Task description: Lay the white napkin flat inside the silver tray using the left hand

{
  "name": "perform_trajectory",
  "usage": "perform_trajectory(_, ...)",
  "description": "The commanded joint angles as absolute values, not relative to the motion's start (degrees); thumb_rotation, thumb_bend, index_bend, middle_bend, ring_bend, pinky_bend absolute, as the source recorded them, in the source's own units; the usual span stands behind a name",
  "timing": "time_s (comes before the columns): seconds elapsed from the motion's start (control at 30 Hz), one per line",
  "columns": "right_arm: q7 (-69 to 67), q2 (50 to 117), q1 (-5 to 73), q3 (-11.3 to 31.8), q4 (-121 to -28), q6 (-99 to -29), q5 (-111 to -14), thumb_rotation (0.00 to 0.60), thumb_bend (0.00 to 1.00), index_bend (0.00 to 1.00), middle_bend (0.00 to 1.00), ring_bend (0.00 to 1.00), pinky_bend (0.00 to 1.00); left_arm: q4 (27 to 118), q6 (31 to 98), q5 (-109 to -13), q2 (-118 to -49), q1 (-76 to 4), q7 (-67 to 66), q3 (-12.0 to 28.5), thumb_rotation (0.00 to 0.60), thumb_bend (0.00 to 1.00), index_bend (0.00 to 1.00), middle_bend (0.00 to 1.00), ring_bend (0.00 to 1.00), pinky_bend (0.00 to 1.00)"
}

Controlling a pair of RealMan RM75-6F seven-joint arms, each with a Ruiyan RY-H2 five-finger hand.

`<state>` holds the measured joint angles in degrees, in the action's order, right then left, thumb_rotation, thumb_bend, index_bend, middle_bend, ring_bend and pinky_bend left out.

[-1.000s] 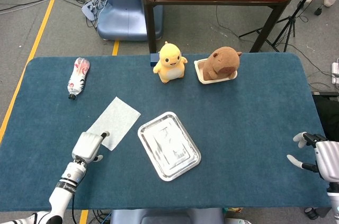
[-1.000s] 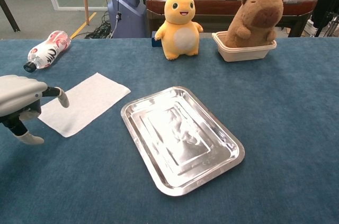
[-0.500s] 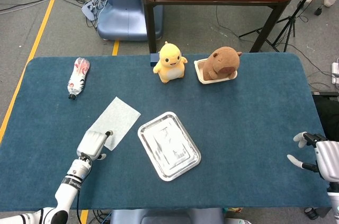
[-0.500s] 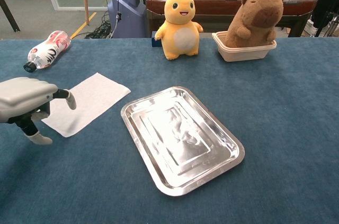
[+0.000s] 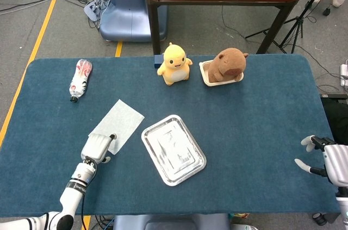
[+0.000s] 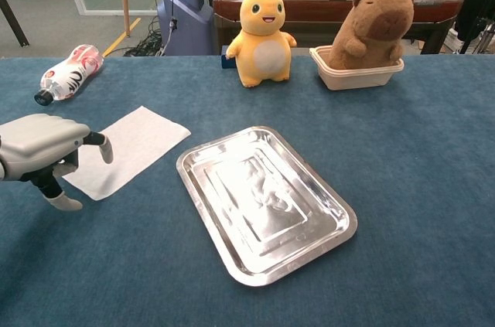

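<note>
No legible text in either view. The plastic bottle (image 6: 68, 70) lying on the blue table (image 6: 433, 157) carries a red-and-white printed label, but its characters are too small and blurred to read. The embossed pattern in the floor of the silver tray (image 6: 267, 202) resolves into no readable mark. The yellow plush toy (image 6: 263, 36) and brown plush toy (image 6: 373, 24) bear no lettering.

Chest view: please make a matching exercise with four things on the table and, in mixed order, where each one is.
Things:
1. white napkin
2. silver tray
3. brown plush
4. bottle

Places:
A. far left, lying on its side
B. sitting in a beige container
C. middle of the table, nothing in it
D. flat on the cloth, left of the tray

Pairs: 1-D, 2-C, 3-B, 4-A
</note>
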<state>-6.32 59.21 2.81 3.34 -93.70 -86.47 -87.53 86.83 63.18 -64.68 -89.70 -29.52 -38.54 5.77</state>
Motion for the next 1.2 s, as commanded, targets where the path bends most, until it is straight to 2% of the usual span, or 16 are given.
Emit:
perform_trajectory(0.03, -6.3, 59.2, 2.8, 3.4, -93.7, -86.4, -87.5, 0.600, 0.01, 0.47, 0.58, 0.50, 0.70, 86.6, 63.1, -64.6, -89.9, -29.7, -38.2, 5.7, 0.600, 0.10, 0.35, 1.00, 0.97, 0.99)
perform_trajectory(0.37, -6.6, 59.1, 2.7, 3.4, -93.6, -86.6, -87.4, 0.600, 0.01, 0.47, 0.58, 0.50, 0.70, 85.8, 63.2, -64.8, -91.3, -30.5, -38.4, 5.0, 0.600, 0.10, 0.41, 1.00, 0.97, 0.99)
perform_trajectory(1.2, -6.7, 59.1, 2.8, 3.4, -93.6, -86.4, -87.3, 0.600, 0.01, 0.47, 0.58, 0.50, 0.70, 81.9, 65.8, -66.4, -94.3, -30.8, -37.6, 4.6, 0.600, 0.11, 0.48, 1.00, 0.97, 0.99)
